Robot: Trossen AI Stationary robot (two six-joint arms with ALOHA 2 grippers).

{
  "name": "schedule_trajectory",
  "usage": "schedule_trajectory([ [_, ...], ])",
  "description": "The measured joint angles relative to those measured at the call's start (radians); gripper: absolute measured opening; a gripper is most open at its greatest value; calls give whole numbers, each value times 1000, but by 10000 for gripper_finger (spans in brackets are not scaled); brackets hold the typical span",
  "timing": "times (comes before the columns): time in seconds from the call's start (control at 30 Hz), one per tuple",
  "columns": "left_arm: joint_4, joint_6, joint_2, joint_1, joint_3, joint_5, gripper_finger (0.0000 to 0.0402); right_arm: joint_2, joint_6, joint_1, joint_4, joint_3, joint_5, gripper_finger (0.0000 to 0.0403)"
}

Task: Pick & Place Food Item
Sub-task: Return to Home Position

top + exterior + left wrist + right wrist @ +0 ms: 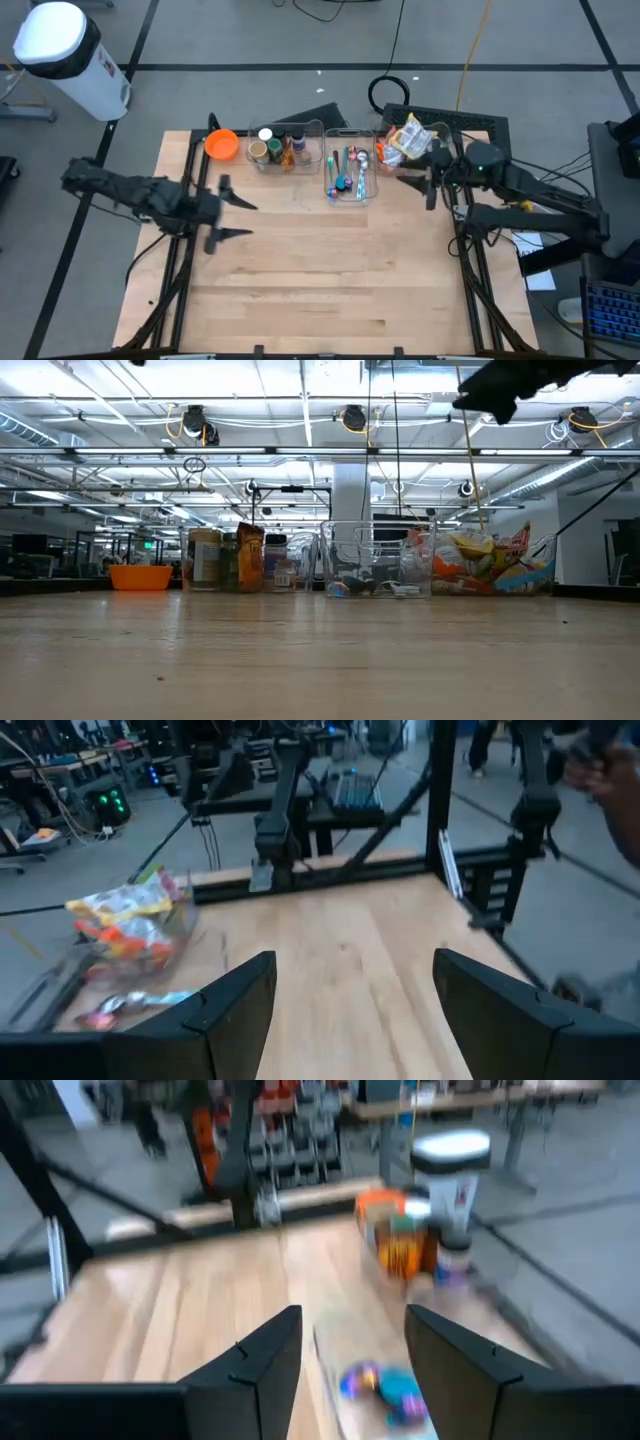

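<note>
Wooden table (320, 660), then orange bowl (140, 576), jars (225, 558), spoon bin (345, 555), snack bin (543, 565).

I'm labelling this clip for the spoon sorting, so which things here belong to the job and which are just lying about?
Belongs to the job:
center transparent bin
spoons inside it
left gripper, fingers open
right gripper, fingers open

Just lying about:
orange bowl
jars and bottles
snack bags
white canister, off the table

Right arm (530, 380) cut off at low view's top; spoons (345, 589) indistinct there
</note>
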Motion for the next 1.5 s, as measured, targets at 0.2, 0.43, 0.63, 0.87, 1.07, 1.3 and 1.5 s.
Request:
schedule_trajectory([
  [0.2,-281,10,-182,0,-5,2,271,-30,-19,0,-67,-64,-7,171],
  [0.43,-224,19,-246,0,-121,2,271,-71,-21,0,88,-214,-34,173],
  [0.63,-76,119,-351,17,-268,2,271,-135,-18,-1,291,-366,-156,173],
  [0.87,-92,64,-617,64,-354,3,271,-271,-4,-10,281,-386,-160,171],
  [1.07,-112,55,-670,90,-410,2,271,-387,-3,-10,238,-394,-160,173],
  [1.3,-49,51,-671,123,-465,-5,271,-452,98,-10,485,-576,-160,173],
  [1.5,15,34,-671,157,-523,-3,271,-473,96,-10,578,-667,-160,171],
])
